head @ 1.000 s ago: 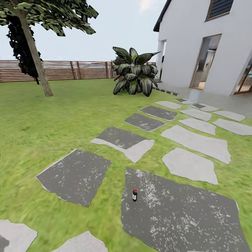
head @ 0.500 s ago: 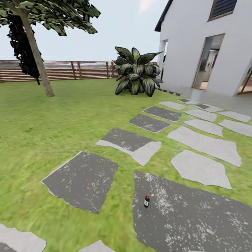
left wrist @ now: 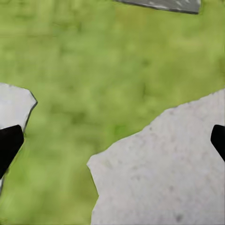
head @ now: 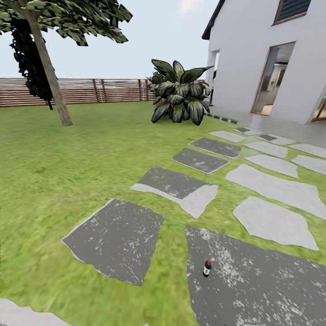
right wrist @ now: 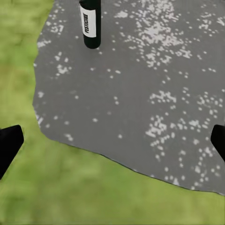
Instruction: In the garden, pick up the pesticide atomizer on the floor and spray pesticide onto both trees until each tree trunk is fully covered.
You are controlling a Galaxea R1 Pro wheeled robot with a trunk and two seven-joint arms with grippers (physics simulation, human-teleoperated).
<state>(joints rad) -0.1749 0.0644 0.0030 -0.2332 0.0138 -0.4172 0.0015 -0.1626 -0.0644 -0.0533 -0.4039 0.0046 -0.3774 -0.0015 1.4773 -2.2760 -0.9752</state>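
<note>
Right now the pesticide atomizer [head: 207, 268] stands upright on the floor, near the left edge of a big dark paving slab [head: 262, 280], at about 5 o'clock in my head view and close to the grass [head: 68, 172]. It is a small dark bottle with a red cap; in the right wrist view [right wrist: 90, 22] I see its black body and a white label with lettering running up it.

My worry is how slim and light it looks standing free like that. If I come in with the right end effector [right wrist: 112, 140] off-centre, one finger could nudge it first and tip it, and I judge it would roll off the slab into the grass. Closing too high near the cap could also let it slip or turn.

Both end effectors are spread wide and carry nothing: dark fingertips sit at the far edges of each wrist view, the left end effector [left wrist: 112, 140] over a pale stone [left wrist: 164, 173] and grass.

Farther out, one tree [head: 68, 18] leans at 11 o'clock, its grey-brown trunk [head: 50, 72] bare, before the slatted fence [head: 99, 90]. A broad-leaved bush [head: 179, 93] sits at 12 o'clock and the white house [head: 267, 59] at 2 o'clock. I cannot spot the second tree from here.
</note>
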